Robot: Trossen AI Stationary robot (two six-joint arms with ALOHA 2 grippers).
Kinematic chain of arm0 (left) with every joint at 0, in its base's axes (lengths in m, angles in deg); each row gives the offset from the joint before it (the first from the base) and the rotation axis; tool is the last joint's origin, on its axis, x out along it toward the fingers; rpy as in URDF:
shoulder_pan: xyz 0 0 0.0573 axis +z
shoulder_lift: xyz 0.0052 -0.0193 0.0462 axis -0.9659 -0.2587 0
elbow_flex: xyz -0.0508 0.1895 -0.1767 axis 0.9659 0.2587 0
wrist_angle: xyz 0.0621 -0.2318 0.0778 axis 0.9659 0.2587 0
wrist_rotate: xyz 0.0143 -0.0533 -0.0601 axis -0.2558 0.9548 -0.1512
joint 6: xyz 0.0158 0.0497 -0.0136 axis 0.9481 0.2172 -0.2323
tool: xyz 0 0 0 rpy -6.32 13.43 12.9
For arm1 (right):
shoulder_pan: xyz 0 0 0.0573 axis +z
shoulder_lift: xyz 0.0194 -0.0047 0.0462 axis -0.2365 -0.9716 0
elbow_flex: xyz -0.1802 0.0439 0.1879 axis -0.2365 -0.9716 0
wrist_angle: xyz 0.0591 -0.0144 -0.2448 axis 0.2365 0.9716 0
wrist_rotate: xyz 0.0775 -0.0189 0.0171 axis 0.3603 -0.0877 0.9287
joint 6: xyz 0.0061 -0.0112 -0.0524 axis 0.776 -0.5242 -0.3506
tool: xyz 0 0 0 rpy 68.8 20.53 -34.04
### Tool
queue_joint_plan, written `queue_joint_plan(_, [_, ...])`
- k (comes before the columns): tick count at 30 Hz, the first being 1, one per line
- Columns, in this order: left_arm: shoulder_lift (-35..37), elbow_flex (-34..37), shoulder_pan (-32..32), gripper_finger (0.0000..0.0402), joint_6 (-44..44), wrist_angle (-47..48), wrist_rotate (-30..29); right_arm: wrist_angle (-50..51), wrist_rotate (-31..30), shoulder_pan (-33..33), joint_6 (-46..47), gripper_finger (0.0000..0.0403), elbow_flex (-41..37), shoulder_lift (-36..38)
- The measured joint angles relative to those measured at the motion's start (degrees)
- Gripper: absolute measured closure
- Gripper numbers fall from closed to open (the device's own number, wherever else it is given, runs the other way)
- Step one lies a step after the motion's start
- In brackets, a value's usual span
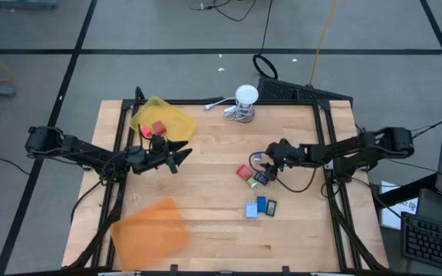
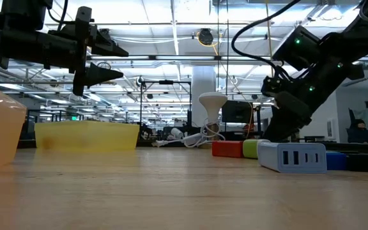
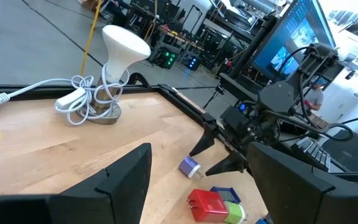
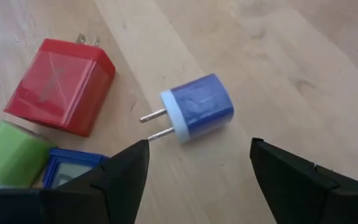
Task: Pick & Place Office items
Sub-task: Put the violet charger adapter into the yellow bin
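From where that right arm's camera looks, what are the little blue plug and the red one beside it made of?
The blue plug looks like glossy moulded plastic, with a white plastic face and two bare metal prongs that glint. The red plug seems the same smooth plastic: light sheens on its flat sides, and small metal prongs show at its far end. The right gripper hangs open over the blue one, above a grainy wooden table.

Robotics lab: wooden bench (image 1: 206, 222), monitors (image 3: 291, 46), ceiling striplights (image 2: 171, 25).

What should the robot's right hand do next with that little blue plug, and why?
Probably move the right gripper forward and down and close on the blue plug. Its fingers are open, with the plug lying loose on the table just ahead of them, not yet held.
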Motion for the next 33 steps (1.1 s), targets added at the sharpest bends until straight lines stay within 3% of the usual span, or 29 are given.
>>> queue_joint_plan(12, [0.0,0.0,0.0,0.0131,0.1,-0.2,-0.5,-3.0,-0.2,0.0,2.6,0.0133,0.0,-2.3])
queue_joint_plan(18, [0.0,0.0,0.0,0.0131,0.2,-0.2,-0.5,-2.4,-6.9,0.0,1.8,0.0133,0.0,-2.3])
queue_joint_plan(27, [0.0,0.0,0.0,0.0131,0.4,-0.2,-0.5,-0.9,-7.6,0.0,-2.2,0.0133,0.0,-2.3])
queue_joint_plan(33, [0.0,0.0,0.0,0.0131,0.6,-0.2,-0.5,-0.6,-13.5,0.0,-4.9,0.0133,0.0,-2.3])
